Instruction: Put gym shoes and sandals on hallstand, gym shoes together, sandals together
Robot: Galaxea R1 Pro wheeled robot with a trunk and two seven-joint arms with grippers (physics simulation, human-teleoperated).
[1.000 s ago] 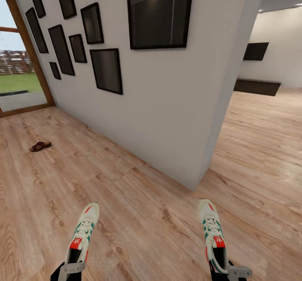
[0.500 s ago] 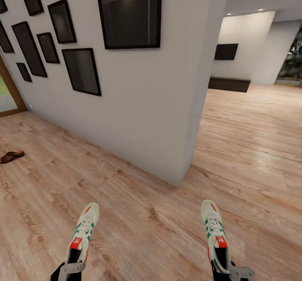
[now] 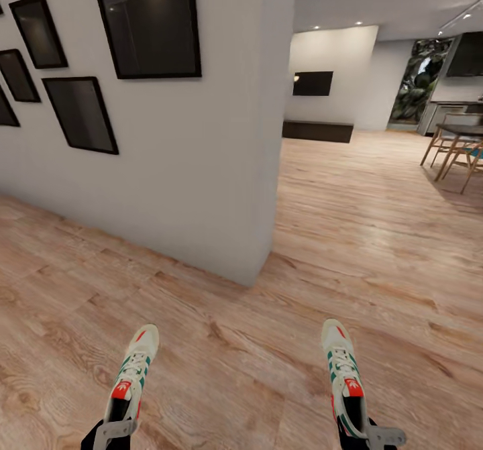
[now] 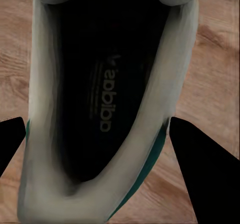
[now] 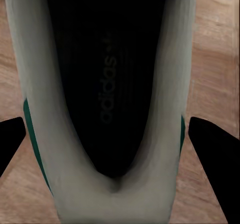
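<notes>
**A:** Shoes first: where are the two gym shoes?

**B:** Start with what lies under them. The floor [image 3: 376,235] is wood-grain plank, running past the wall [image 3: 201,188] into the open room beyond. Both shoes hang above that floor, on the near side of the wall's corner. The left shoe [image 3: 134,369] is off toward the picture-frame side of the wall, and the right shoe [image 3: 342,376] toward the open-room side. They are well apart, toes pointing away from the robot.

**A:** What's on the wall?

**B:** Dark frames [image 3: 147,21], one large and several smaller. Beyond the wall's end stand a dark low cabinet [image 3: 317,131] and some chairs [image 3: 453,148] at a dining table [image 3: 463,128].

**A:** And the end effectors?

**B:** The left end effector [image 3: 115,430] is clamped on the left shoe's heel. In the left wrist view its dark fingers [image 4: 200,164] flank the shoe [image 4: 100,108] on both sides. The right end effector [image 3: 377,436] grips the right shoe's heel the same way. In the right wrist view its fingers [image 5: 215,154] sit either side of the shoe [image 5: 110,83], the dark insole facing the camera.
</notes>
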